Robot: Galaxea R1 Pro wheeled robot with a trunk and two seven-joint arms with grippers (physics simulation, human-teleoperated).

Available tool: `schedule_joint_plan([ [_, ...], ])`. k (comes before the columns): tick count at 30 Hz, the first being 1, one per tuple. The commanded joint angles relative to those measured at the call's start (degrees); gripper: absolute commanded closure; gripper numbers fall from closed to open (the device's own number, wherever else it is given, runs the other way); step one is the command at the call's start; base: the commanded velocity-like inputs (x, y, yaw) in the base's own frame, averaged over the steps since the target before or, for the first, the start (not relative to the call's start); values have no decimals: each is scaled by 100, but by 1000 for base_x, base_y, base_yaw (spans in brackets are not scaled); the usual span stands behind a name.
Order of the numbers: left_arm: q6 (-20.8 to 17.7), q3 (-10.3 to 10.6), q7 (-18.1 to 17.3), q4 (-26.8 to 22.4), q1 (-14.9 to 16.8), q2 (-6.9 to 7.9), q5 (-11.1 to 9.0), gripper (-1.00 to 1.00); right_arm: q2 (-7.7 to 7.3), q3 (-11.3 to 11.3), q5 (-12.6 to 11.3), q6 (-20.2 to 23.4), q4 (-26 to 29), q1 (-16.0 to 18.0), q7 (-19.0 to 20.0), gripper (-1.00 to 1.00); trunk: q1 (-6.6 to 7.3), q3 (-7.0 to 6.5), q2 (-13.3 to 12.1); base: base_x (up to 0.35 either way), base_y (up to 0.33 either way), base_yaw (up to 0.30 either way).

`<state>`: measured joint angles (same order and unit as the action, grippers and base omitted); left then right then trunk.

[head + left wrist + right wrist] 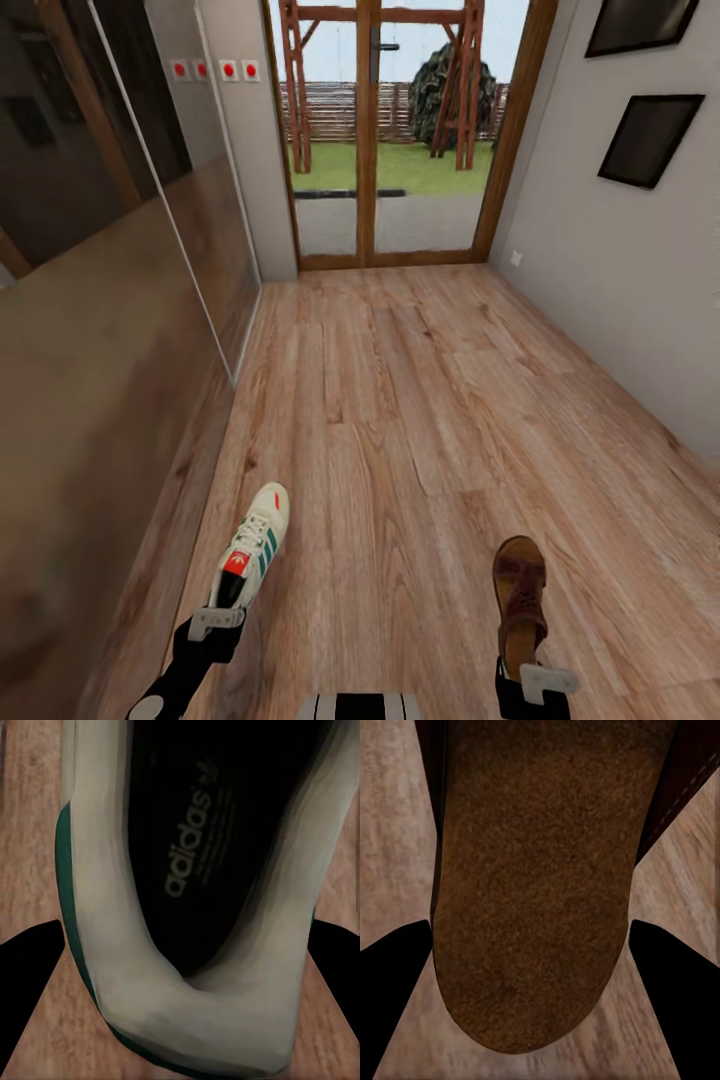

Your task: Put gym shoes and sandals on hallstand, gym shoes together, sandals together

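Wood-grain corridor floor [420, 400] runs ahead of the robot to a glazed wooden door [400, 130], with a mirrored wall on the left and a grey wall with dark frames on the right. No shoe rack is in sight.

One gym shoe [252, 545] sits just in front of the left gripper [216, 622], heel toward it and toe pointing away. In the left wrist view the sneaker's heel lies between the two dark fingers [30, 967], which stand spread either side of it; whether they press on it cannot be told, nor whether the shoe is lifted or resting on the planks.

One sandal [520, 600] lies likewise just ahead of the right gripper [545, 682], heel end nearest. The right wrist view shows its brown footbed [532, 885] between spread fingers [675, 975], contact again unclear.

As a judgement, the task is at an early stage: one sneaker and one sandal are at the grippers, nothing is seen on a rack, and the second of each pair remains to be dealt with.
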<state>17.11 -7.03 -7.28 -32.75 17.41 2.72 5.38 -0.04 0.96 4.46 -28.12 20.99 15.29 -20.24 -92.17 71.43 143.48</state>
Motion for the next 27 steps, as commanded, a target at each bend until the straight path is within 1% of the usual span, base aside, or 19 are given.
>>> schedule_joint_plan([
  [1,43,-44,-31,37,1,-7,55,100,1,9,41,-29,-47,2,-49,100,3,-28,0,0,0,-69],
  [11,64,-44,-20,75,0,-9,26,100,2,4,21,-61,-93,0,-63,100,29,-337,-14,0,0,-88],
  [19,65,-45,-20,76,0,1,25,100,20,0,20,-62,-99,0,-67,100,50,-573,-24,0,0,-206],
  [27,65,-45,-19,82,0,5,25,100,21,0,14,-62,-102,0,-67,100,225,-772,-345,0,0,-224],
])
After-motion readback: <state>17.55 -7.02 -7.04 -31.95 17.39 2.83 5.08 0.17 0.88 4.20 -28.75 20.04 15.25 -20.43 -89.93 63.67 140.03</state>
